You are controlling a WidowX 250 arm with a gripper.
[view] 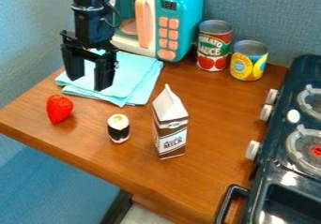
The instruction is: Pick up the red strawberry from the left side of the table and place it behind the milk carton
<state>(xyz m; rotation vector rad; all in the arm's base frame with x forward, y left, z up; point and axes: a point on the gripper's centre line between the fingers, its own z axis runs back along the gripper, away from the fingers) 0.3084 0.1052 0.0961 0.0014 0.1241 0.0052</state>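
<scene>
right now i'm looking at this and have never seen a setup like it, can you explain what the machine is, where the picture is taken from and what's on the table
The black machine is a robot arm, entering from the top left. Its two-finger gripper hangs open over a folded light-blue cloth, holding nothing. A fixed camera looks down at a slant.

On the wooden table, a strawberry, a sushi roll and a milk carton sit nearer the camera. Behind are a toy microwave and two cans, one tall, one short. A toy stove is at the right.
</scene>
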